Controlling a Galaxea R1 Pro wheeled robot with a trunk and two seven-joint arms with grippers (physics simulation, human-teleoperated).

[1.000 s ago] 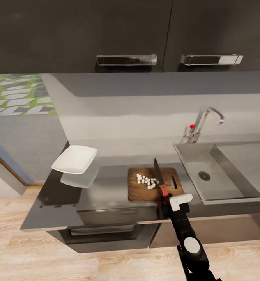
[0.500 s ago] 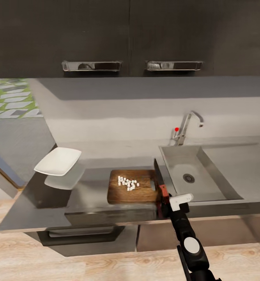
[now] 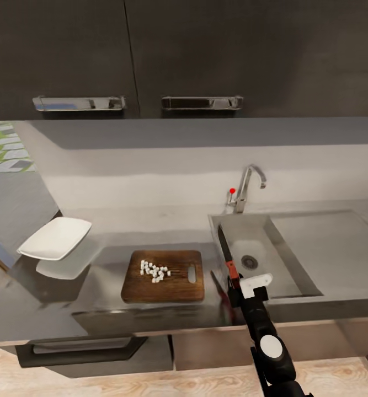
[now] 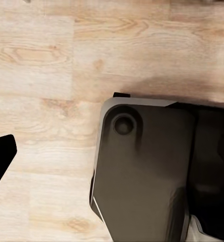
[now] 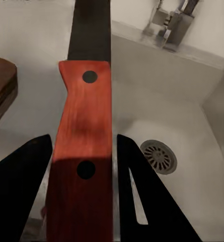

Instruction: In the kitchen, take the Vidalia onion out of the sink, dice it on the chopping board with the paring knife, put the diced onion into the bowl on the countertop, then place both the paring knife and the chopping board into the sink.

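Three views show one moment in a kitchen.

Head view: the whole picture has shifted against the earlier frames, so the camera has moved; the sink (image 3: 294, 248) now sits nearer the middle and the chopping board (image 3: 163, 268) further left. The board lies flat on the grey countertop (image 3: 95, 309) with a cluster of white diced onion (image 3: 154, 271) on it. The white bowl (image 3: 54, 238) sits well apart at the counter's left end. The right gripper (image 3: 234, 286) is clenched on the reddish handle of the paring knife (image 3: 224, 247), as before; the dark blade points away from the robot, over the sink's left edge. A faucet (image 3: 245, 187) stands behind the basin.

Left wrist view: wooden floor (image 4: 66, 60) and a dark part of the robot's own body (image 4: 142, 171). One black finger (image 4: 0, 156) of the left gripper shows at the frame's edge; whether that claw is released or clenched cannot be told.

Right wrist view: two black fingers (image 5: 18, 186) flank the knife's handle, and the sink's drain (image 5: 159, 156) lies beyond, visible in the head view too.
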